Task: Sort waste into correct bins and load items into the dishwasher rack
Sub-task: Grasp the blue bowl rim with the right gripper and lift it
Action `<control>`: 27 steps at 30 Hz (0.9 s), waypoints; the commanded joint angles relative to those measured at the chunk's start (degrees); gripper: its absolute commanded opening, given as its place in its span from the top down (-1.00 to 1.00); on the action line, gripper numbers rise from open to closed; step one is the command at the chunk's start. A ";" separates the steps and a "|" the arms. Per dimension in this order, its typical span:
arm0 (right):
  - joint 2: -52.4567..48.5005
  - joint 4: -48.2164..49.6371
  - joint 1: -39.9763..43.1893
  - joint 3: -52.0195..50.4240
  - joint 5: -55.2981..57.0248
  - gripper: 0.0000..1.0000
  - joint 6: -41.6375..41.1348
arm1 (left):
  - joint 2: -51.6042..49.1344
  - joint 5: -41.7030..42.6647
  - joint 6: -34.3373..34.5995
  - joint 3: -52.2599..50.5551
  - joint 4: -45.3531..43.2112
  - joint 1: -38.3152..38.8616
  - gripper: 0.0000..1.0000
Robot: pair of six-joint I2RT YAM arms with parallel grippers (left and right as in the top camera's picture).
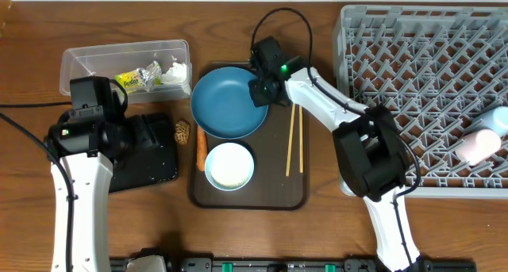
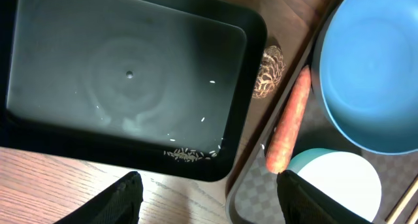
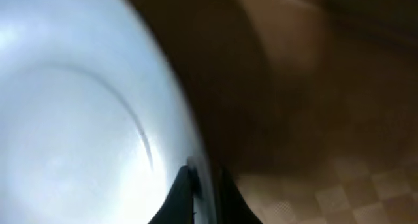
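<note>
My right gripper (image 1: pixel 262 90) is shut on the right rim of the large dark blue bowl (image 1: pixel 226 103), which rests on the brown tray; the rim sits between its fingers (image 3: pixel 204 191). My left gripper (image 2: pixel 206 198) is open and empty above the near edge of the black tray (image 1: pixel 147 153), which holds some loose rice (image 2: pixel 189 154). The orange carrot stick (image 1: pixel 201 147) and brown nut piece (image 1: pixel 183 131) lie between black tray and blue bowl. The white bowl (image 1: pixel 229 166) and chopsticks (image 1: pixel 294 139) are on the brown tray. The clear tub (image 1: pixel 87 62) holds wrapper (image 1: pixel 136 79) and tissue (image 1: pixel 175 71).
The brown serving tray (image 1: pixel 278 194) sits mid-table. The grey dishwasher rack (image 1: pixel 413 58) stands at the right with the white cup (image 1: pixel 479 145) and light-blue bowl (image 1: pixel 500 120) in it. Bare wooden table lies in front.
</note>
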State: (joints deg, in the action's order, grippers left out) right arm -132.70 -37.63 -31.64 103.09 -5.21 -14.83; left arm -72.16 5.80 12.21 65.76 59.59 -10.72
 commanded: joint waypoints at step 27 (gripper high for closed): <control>35.78 -8.44 14.75 -0.33 43.41 0.99 15.76 | -0.07 -0.26 0.59 -0.07 -0.11 -0.24 -0.35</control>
State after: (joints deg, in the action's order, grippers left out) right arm -98.78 -46.22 -20.34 102.48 24.40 -2.13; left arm -72.16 5.80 12.21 65.76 59.40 -10.72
